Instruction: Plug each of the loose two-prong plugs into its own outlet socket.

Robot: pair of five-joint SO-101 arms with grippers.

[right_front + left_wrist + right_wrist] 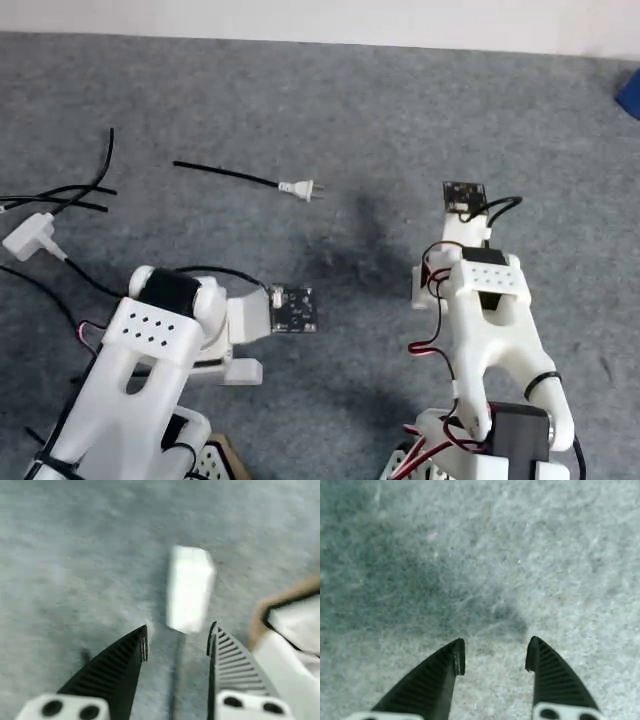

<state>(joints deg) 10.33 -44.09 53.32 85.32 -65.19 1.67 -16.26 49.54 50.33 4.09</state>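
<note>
Left gripper (177,640) is being held apart just short of a white block (190,587); right gripper (495,655), likewise apart, over carpet (520,540). Two-prong plug (300,187) is lying crosswise, well ahead between arms.

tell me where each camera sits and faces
High view: fixed overhead, looking down on grey mat; left arm and right arm show.
Left wrist view: on its arm, facing a white block; open left hand shows.
Right wrist view: on its arm, facing the mat; open right hand shows.
All share the mat.
</note>
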